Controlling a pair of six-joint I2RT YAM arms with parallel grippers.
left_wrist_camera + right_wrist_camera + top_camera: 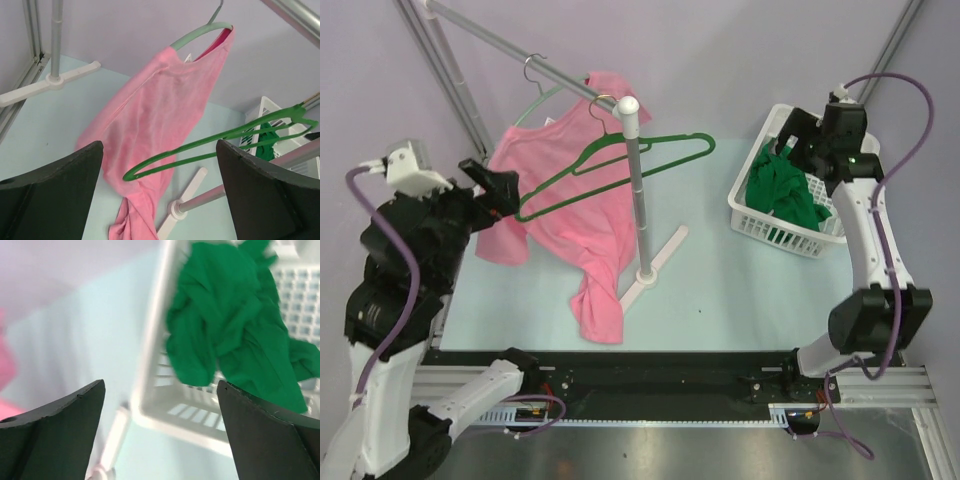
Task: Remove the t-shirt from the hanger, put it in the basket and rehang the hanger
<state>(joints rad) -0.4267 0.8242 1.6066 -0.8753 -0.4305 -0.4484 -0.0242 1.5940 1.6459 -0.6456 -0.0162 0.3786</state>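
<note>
**Shirt not yet unhooked**

The spread left hand (pixel 159 144) is held beside the pink fabric t-shirt (pixel 570 200) on its pale green plastic hanger (pixel 200 36); the spread right hand (pixel 161 384) is poised over a white plastic basket (pixel 745 195). A shoulder grip seems needed next.

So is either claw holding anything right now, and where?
Nothing. Both the left gripper and right gripper are open and empty; the green shirt lies in the basket.

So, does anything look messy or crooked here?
Yes. The pink t-shirt sags crookedly from its pale green hanger, its bottom bunched on the light blue table. The green t-shirt lies crumpled in the white plastic basket.
</note>
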